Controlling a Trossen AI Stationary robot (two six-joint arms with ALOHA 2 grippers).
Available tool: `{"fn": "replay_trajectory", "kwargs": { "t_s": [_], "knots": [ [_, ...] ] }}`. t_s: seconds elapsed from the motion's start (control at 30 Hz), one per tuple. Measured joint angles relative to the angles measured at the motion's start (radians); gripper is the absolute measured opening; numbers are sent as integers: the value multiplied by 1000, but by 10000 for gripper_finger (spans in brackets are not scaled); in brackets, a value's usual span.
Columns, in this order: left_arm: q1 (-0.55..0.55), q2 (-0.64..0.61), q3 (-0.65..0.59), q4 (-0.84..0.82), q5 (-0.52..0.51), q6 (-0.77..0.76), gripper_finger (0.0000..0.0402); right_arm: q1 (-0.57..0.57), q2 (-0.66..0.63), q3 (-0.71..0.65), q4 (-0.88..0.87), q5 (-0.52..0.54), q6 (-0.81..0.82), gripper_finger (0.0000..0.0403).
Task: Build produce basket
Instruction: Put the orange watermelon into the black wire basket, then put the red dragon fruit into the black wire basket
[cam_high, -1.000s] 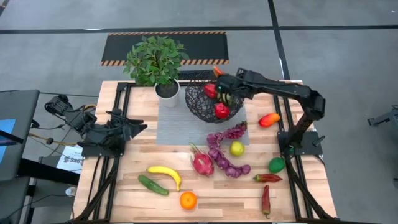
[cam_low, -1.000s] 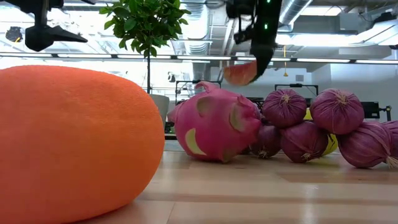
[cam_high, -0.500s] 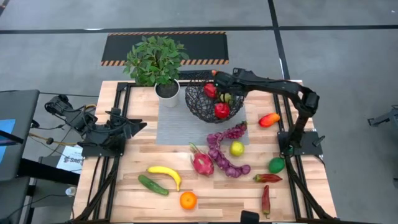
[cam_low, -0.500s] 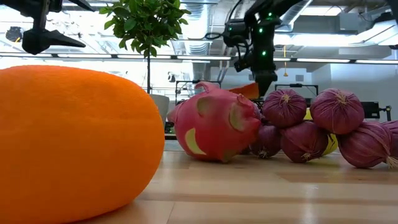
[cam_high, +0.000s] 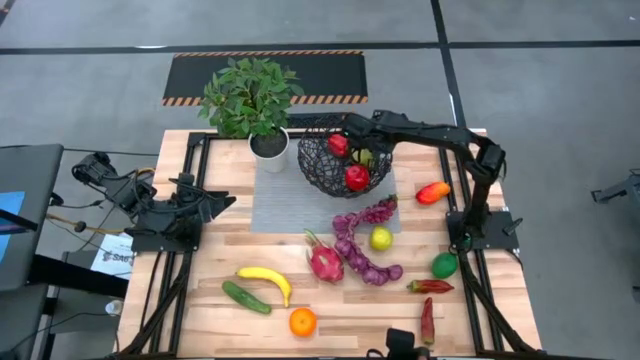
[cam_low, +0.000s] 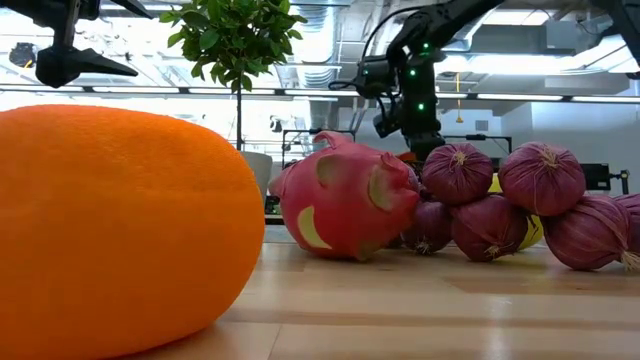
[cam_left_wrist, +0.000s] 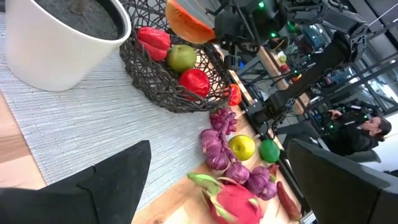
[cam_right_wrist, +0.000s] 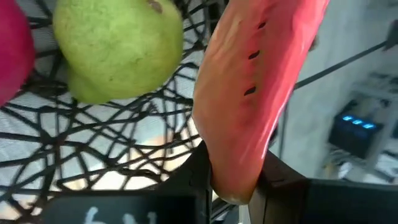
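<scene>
Reaching farther toward the upper left of the overhead frame than a second ago, the right tool (cam_high: 352, 127) is now hanging over the far rim of the basket (cam_high: 322, 172), pinching a watermelon slice (cam_right_wrist: 249, 93) between its fingers; the slice, seen higher a moment earlier from table level, is now sinking behind the dragonfruit (cam_low: 348, 202). Inside the wire bowl, near the upper centre of the overhead frame, a red pepper (cam_left_wrist: 153, 38), a green pear (cam_left_wrist: 181, 57) and a red apple (cam_left_wrist: 194, 81) are already sitting. To finish the drop cleanly, the arm probably needs to bring the slice down over the open gap beside the pear before spreading its fingers, so that it is not wedging on the rim or knocking the fruit out. The left tool (cam_high: 222, 205) is waiting at the left edge of the tabletop (cam_high: 330, 300), fingers spread, while the banana (cam_high: 266, 279), cucumber (cam_high: 246, 297) and orange (cam_high: 302, 321) are lying untouched along the lower edge.
</scene>
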Motion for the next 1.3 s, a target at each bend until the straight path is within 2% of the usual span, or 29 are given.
{"fn": "replay_trajectory", "kwargs": {
  "t_s": [0.27, 0.37, 0.7, 0.83, 1.0, 1.07, 1.13, 1.23, 1.3],
  "knots": [
    [0, 0, 0, 0, 0, 0, 364, -13, 17, 1, -1, -5, -12, 70],
    [0, 0, 0, 0, 1, 0, 364, -15, 17, 1, 2, -10, -20, 93],
    [0, 0, 0, 0, 2, 0, 364, -28, 17, 1, -4, 5, -24, 213],
    [0, 0, 0, 0, 3, 0, 364, -29, 17, 31, -68, 6, -22, 232],
    [0, 0, 0, 0, 3, 0, 364, -26, 16, 150, -232, -4, 39, 233],
    [0, 0, 0, 0, 3, 0, 364, -26, 16, 217, -313, -49, 86, 231],
    [0, 0, 0, 0, 3, 1, 364, -20, 16, 285, -400, -142, 135, 231],
    [0, 0, 0, 0, 6, 1, 364, -6, 12, 374, -503, -351, 198, 231],
    [0, 0, 0, 0, 8, 1, 364, 10, -24, 389, -499, -496, 236, 230]
  ]
}}
